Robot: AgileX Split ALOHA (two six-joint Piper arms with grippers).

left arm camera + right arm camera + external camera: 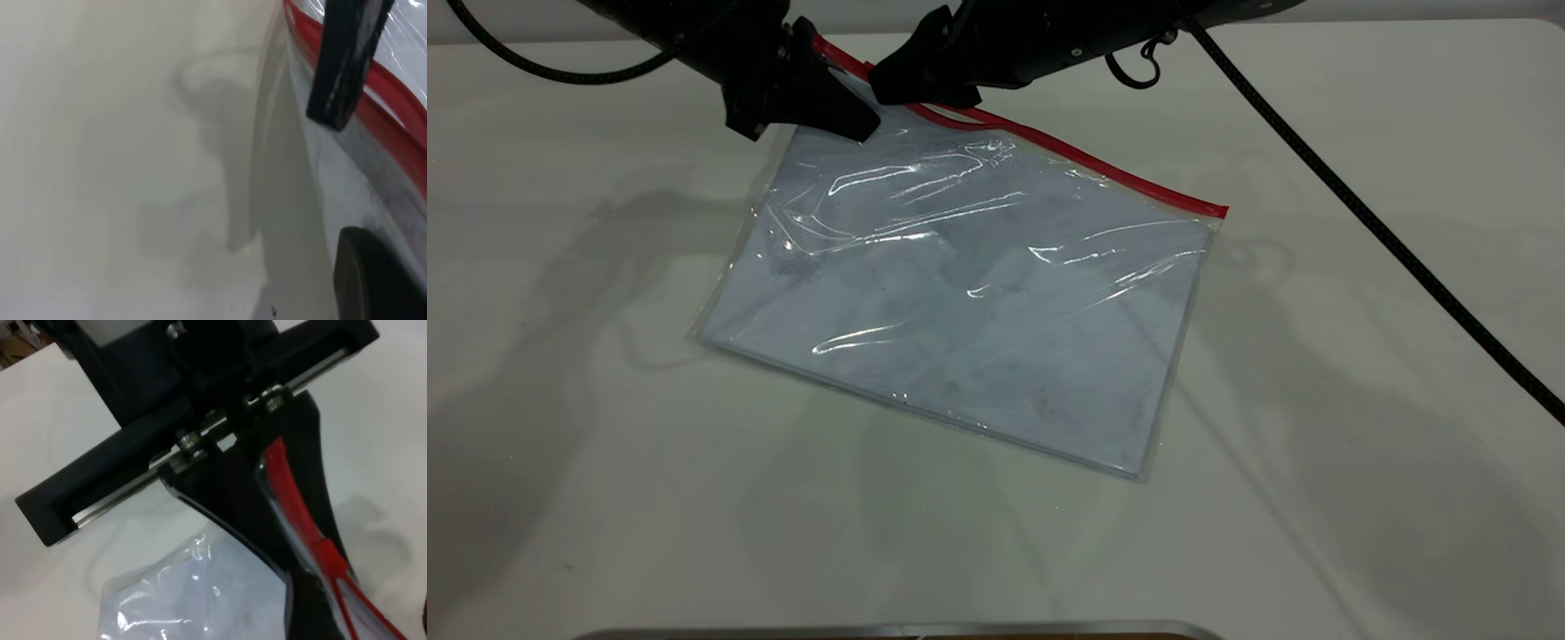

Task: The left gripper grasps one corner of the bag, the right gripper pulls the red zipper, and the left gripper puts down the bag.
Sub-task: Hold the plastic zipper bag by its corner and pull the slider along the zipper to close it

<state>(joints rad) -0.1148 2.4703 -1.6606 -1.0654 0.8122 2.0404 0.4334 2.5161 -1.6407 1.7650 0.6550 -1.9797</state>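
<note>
- The bag (960,302) lies skewed on the white tabletop (1360,498). Its far corner is raised off the surface and the rest is flat, with pale blue sheets showing through the crinkly plastic.
- The left tool (845,111) is clamped on the corner of the bag (827,62), at the far-left end of the red strip. In the right wrist view its two wedge jaws sit close together with the red edge pinched between them.
- The red zipper (1103,169) runs along the bag's far long edge. The end nearest the tools is mostly hidden behind both black bodies.
- The right tool (911,84) sits just beside the left one, over the same end of the strip. In the exterior view its tips are at the red edge, but I can't tell how far apart they are or if it's really gripping.
- The slider tab (328,555) shows up in the right wrist view as a small red block on the strip, just beside the left tool's jaws.
- Both arms are cut off at the top of the exterior view.
</note>
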